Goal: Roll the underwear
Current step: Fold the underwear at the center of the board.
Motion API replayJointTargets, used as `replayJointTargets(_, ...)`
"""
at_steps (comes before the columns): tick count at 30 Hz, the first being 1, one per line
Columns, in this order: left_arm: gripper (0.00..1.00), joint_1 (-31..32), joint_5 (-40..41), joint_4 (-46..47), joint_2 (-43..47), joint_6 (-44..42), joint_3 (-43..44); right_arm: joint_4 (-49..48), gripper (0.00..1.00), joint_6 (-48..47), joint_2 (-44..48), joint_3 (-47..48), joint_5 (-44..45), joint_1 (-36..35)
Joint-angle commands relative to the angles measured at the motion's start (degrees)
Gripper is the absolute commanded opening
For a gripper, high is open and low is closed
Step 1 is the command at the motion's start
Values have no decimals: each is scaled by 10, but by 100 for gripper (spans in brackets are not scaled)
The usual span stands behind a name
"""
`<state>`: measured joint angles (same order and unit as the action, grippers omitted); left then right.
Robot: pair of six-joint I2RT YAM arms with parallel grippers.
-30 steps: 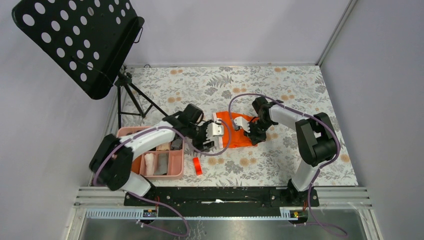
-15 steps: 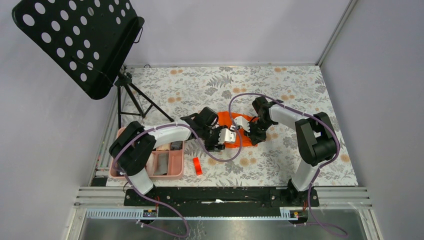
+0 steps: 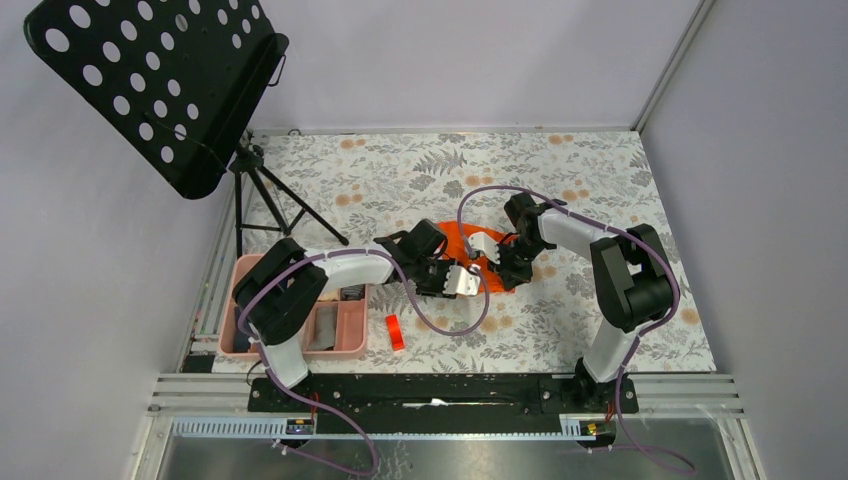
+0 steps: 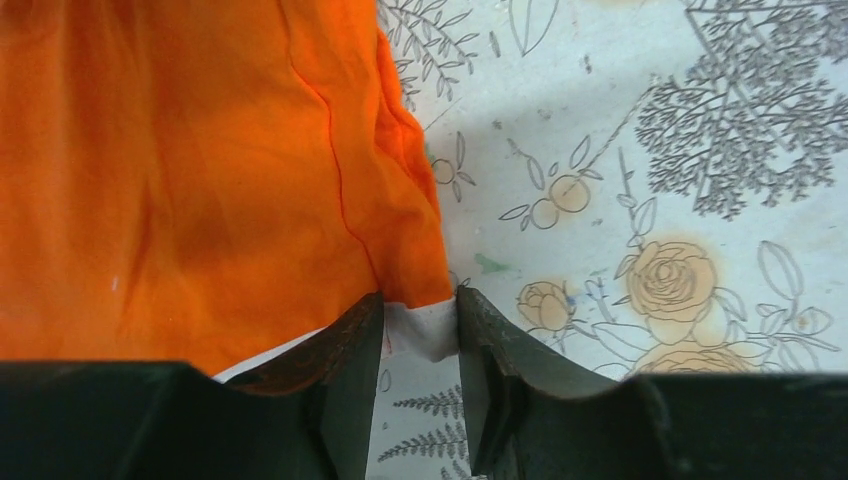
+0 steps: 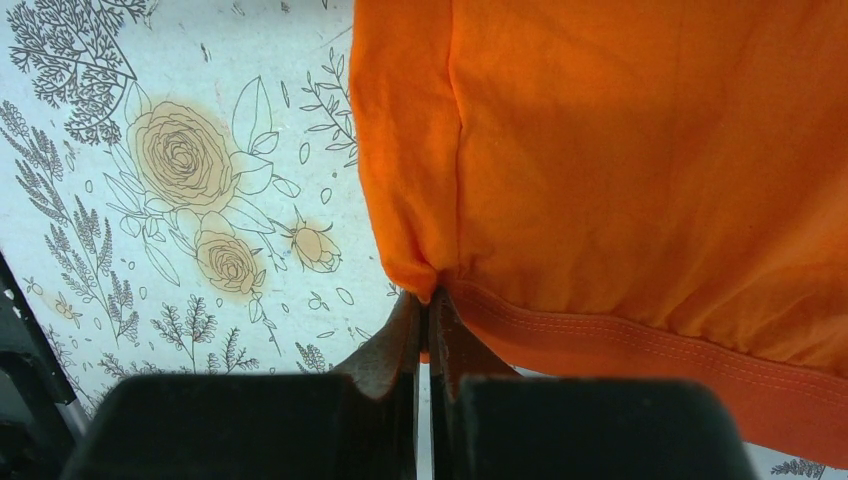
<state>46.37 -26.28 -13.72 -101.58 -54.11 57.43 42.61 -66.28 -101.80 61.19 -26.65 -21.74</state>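
Right hand [image 5: 428, 306] pinches orange underwear [image 5: 620, 150] — left hand [image 4: 420, 303] parted at its corner

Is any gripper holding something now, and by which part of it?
The right gripper pinches the orange underwear at a bunched corner beside its stitched hem. The left gripper is open, a cloth corner at its tips, unclamped.
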Motion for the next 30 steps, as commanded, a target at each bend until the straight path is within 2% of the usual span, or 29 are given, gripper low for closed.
replayJointTargets(1, 35, -1, 52, 5, -12, -49, -4, 4, 0, -3, -32, -34, 23, -3)
replayJointTargets(7, 9, -1, 50, -19, -14, -55, 0, 22, 0, -6, -18, -26, 19, -3)
replayJointTargets(12, 0, -6, 49, -17, -4, -10, 21, 55, 0, -4, 7, -3, 5, -3)
replayJointTargets(20, 0, -12, 28, -61, 13, 22, 82, 97, 0, 17, 44, 22, -20, -4)
replayJointTargets(26, 0, -19, 2, -128, -3, -4, 122, 134, 0, 34, 68, 35, -32, -3)
replayJointTargets(30, 0, -26, -19, -208, -35, -26, 175, 158, 0, 43, 80, 44, -42, -3)
